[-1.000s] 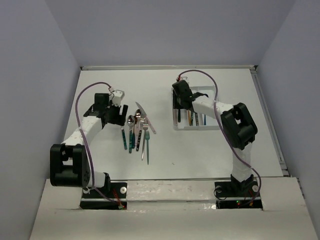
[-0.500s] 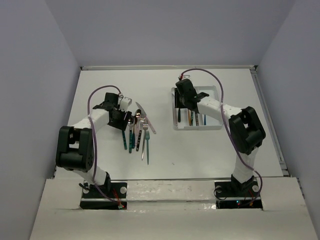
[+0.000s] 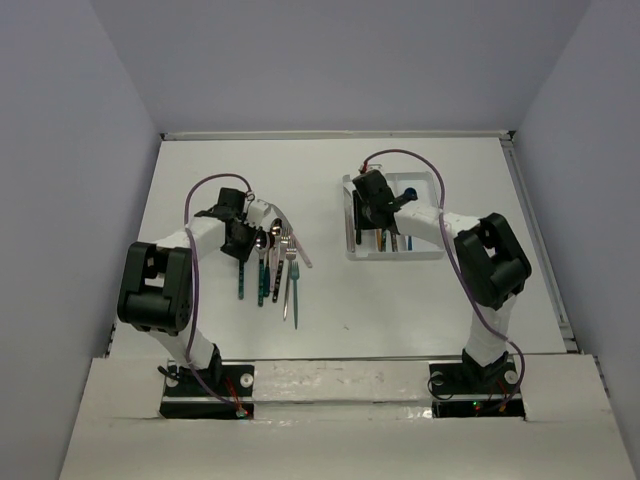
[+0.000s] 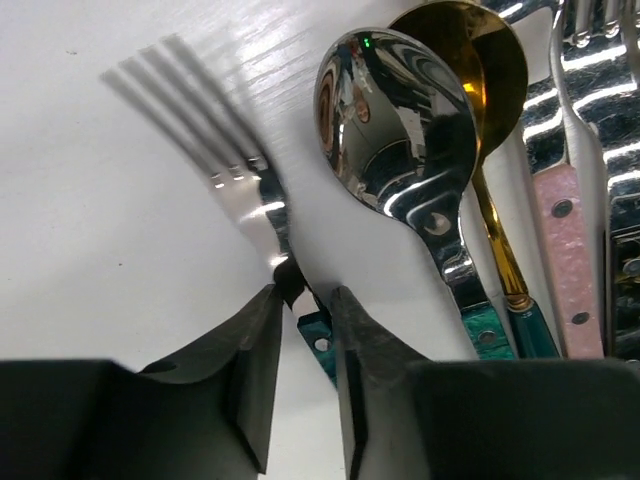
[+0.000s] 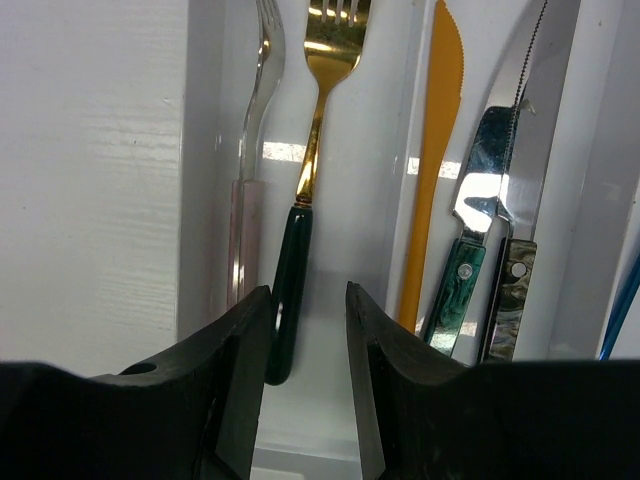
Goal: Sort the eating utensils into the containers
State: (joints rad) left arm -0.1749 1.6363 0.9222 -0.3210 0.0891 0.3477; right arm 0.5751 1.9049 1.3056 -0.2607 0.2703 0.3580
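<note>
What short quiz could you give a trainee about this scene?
1. Fill in: the left tool has one finger on each side of the neck of a ____.
2. True or false: the right tool holds a knife.
3. Which lies in the same tray compartment as the gold fork? A orange knife; B pink-handled fork; C blue spoon.

Key: 1 fork; 2 false; 3 B.
</note>
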